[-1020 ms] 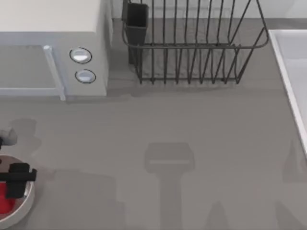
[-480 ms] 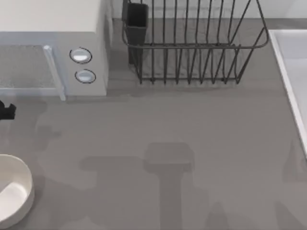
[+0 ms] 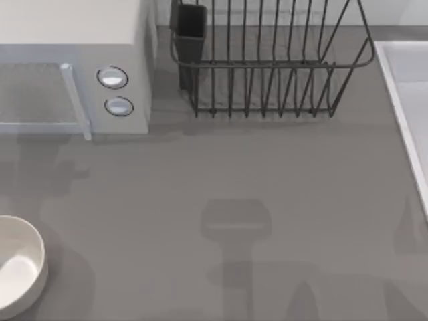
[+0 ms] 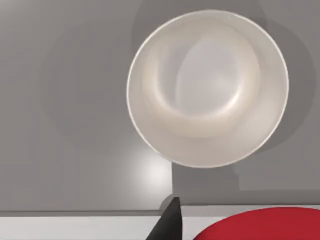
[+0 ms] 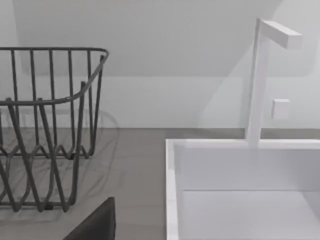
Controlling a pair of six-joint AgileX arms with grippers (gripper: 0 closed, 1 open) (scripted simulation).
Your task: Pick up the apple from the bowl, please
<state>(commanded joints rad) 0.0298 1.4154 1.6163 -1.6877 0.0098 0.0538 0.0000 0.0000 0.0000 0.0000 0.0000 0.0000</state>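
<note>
Bowl (image 3: 20, 267) sits at the table's left edge in the top view, cut off by the frame on its left side. It is upright, mouth up, with nothing in it, its pale inside glossy. Round, so no long axis to note.

Left wrist view looks straight down on the same bowl (image 4: 207, 87), whole rim in sight, well below the left gripper (image 4: 210, 232). One dark fingertip (image 4: 170, 225) pokes into the frame edge. Just beside it, a broad bright-red curve: the apple (image 4: 260, 226), up at the jaws and clear of the bowl. Most of the fruit is cut off by the frame, so its stem end or any tilt can't be made out. The second finger is out of frame; the apple lies close against the visible finger, and the jaws look closed on it, spread about the fruit's width.

Microwave (image 3: 73, 67) stands at back left, wire dish rack (image 3: 267, 60) at back centre, sink (image 3: 408, 107) along the right edge.

Right wrist view: rack (image 5: 45, 125), sink basin (image 5: 240, 190) and white faucet (image 5: 260, 80). A dark corner of the right gripper (image 5: 97, 225) shows low in frame; whether its jaws are apart or together, I cannot tell.
</note>
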